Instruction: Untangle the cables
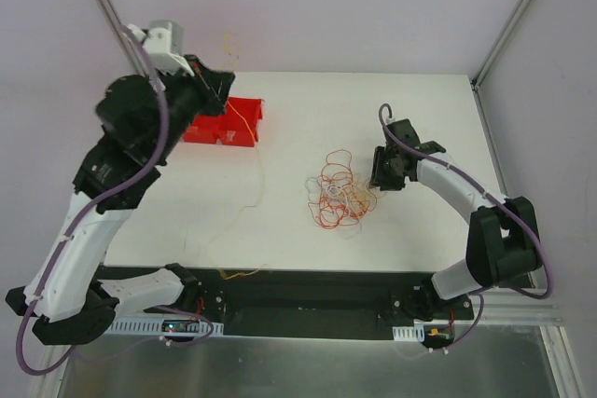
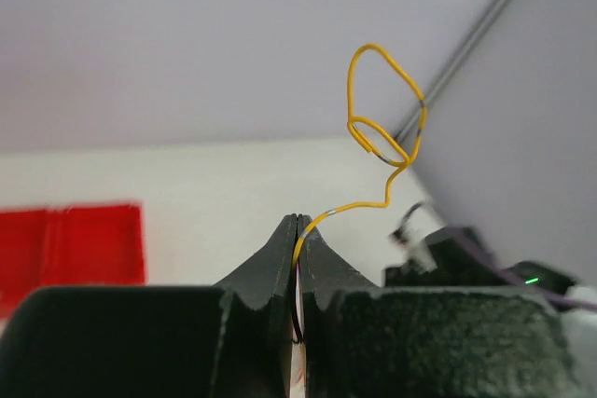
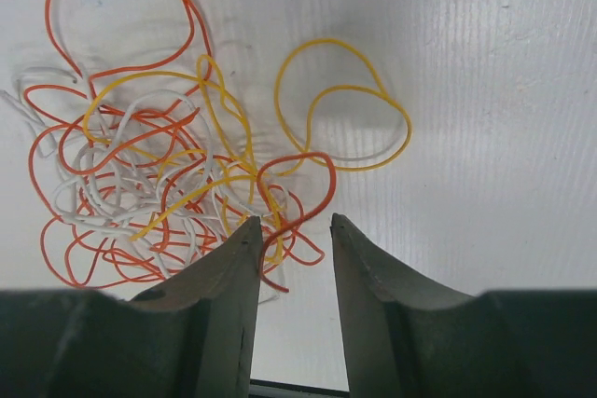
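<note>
Checking in on the cable mess: the left fingers (image 2: 298, 223) are clenched tight on a thin yellow curly wire (image 2: 359, 204), held up high at the back left over the red plastic bins (image 1: 224, 123). Above the tips the wire curls into a couple of small loops, and in the top view the rest of it looks like it trails down past the bins and across the white table (image 1: 420, 109) to the near edge. The main tangle of thin red, orange, yellow and white curly wires (image 1: 340, 198) sits on the table a bit right of centre, well apart from the bins. The right fingers (image 1: 377, 177) are down low just beside the tangle's right side, spread apart and not gripping anything. From the right wrist view a reddish-orange loop (image 3: 298, 155) lies in line with the gap between the tips, can't tell if they touch it. One big yellow loop (image 3: 407, 132) sprawls out to the side of the pile, while the white and orange strands are all knotted together
</note>
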`<state>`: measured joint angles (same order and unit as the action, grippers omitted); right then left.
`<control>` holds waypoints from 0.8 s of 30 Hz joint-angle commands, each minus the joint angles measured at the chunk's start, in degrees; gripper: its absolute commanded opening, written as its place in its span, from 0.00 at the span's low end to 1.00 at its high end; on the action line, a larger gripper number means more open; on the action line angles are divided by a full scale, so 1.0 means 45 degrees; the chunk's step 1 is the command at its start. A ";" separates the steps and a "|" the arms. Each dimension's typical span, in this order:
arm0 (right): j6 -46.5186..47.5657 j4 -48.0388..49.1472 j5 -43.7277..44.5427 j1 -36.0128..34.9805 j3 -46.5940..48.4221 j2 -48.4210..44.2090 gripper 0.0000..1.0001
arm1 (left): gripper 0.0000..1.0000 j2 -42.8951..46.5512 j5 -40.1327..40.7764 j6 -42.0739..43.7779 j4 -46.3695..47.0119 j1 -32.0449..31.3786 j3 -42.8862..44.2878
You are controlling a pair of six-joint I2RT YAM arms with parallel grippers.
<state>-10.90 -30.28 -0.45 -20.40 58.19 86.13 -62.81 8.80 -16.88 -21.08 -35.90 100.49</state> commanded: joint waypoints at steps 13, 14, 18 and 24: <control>0.0409 -0.0966 -0.1189 -0.0309 0.0799 -0.0778 0.39 | 0.00 0.2297 0.2186 -0.1989 -0.3241 0.2177 -0.7253; 0.0448 -0.0927 -0.1189 -0.0445 0.0740 -0.0896 0.39 | 0.00 0.2335 0.2205 -0.2067 -0.3574 0.2177 -0.7194; 0.0682 -0.1044 -0.1345 -0.0973 0.1012 -0.0937 0.40 | 0.00 0.2511 0.3237 -0.1835 -0.4942 0.2196 -0.6765; 0.1132 -0.1161 -0.1483 -0.1540 0.1560 -0.0624 0.40 | 0.00 0.1187 0.0824 -0.2202 -0.5198 0.2372 -0.7289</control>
<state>-7.84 -34.11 -6.22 -26.48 61.87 83.83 -53.36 19.84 -24.12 -42.00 -25.78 68.18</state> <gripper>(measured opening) 0.404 0.001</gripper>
